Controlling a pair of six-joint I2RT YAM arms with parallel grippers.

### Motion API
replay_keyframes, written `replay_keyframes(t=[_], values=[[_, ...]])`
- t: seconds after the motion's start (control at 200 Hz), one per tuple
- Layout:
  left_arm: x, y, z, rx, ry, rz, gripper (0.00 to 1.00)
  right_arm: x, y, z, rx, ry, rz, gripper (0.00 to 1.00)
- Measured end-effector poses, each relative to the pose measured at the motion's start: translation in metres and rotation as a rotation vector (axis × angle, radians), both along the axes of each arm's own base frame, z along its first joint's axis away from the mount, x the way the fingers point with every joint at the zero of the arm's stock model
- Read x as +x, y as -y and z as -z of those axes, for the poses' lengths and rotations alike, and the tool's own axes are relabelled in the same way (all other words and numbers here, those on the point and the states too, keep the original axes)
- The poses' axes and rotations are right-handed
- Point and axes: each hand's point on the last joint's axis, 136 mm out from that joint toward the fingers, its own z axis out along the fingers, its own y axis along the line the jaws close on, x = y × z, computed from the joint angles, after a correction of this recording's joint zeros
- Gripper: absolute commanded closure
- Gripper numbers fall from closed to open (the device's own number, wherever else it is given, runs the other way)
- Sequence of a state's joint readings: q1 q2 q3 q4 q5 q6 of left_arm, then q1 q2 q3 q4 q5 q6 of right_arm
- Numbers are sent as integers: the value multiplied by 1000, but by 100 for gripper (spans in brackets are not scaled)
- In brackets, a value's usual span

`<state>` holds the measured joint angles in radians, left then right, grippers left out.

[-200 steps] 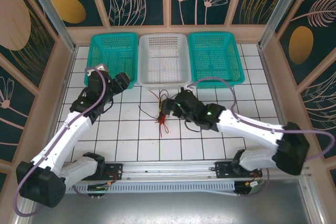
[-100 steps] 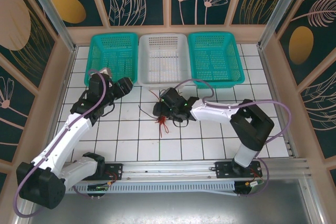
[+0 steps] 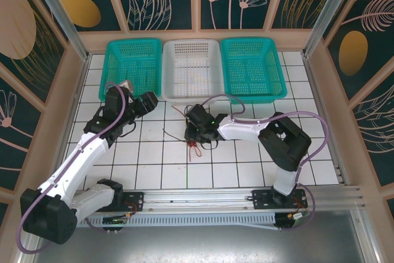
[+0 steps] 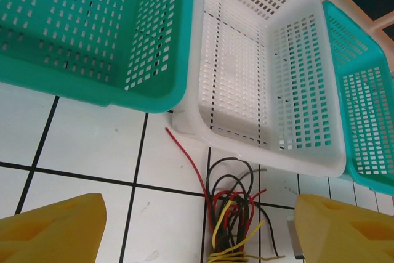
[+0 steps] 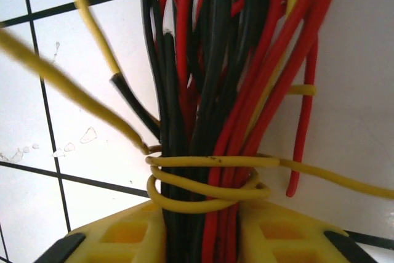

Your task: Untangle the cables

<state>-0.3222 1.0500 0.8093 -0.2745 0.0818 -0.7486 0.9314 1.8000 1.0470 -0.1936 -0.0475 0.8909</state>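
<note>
Risk: right gripper [image 5: 202,238], clamped around the whole cable bundle [image 5: 209,109] near the white basket [image 4: 271,152], may tighten its yellow wrap [image 5: 209,180] when pulling; left gripper [image 4: 197,229] gapes wide, empty.

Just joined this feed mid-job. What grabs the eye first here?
A tangle of red, yellow and black cables lies mid-table, just in front of the white basket, a yellow wire looped around the bundle. The right gripper clamps that bundle, while the left gripper hangs open off to one side, near a teal basket.

Left gripper [image 4: 197,232] spread wide, arm extended forward; right gripper [image 5: 200,237] pinched on the cables [image 5: 215,60], elbow folded
</note>
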Motion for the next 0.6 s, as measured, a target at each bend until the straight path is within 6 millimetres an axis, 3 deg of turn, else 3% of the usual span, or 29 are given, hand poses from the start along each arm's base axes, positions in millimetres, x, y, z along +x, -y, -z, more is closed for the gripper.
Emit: replay_keyframes(t=[0.105,0.18,0.245,0.365,0.455,0.601], values=[[0,4,1,-20,-10,12,17,2,2,-8,-19,58,-33,85],[-1,9,0,-46,-13,29,14,3,6,-28,-15,133,-71,86],[-1,15,-5,-81,-10,48,2,0,13,-57,11,218,-120,85],[-1,30,-22,-142,17,112,1,-8,23,-121,92,394,-211,83],[-2,49,-46,-187,70,189,1,-12,27,-166,146,526,-269,84],[-13,84,-76,-277,144,339,1,-18,29,-195,167,630,-351,84]])
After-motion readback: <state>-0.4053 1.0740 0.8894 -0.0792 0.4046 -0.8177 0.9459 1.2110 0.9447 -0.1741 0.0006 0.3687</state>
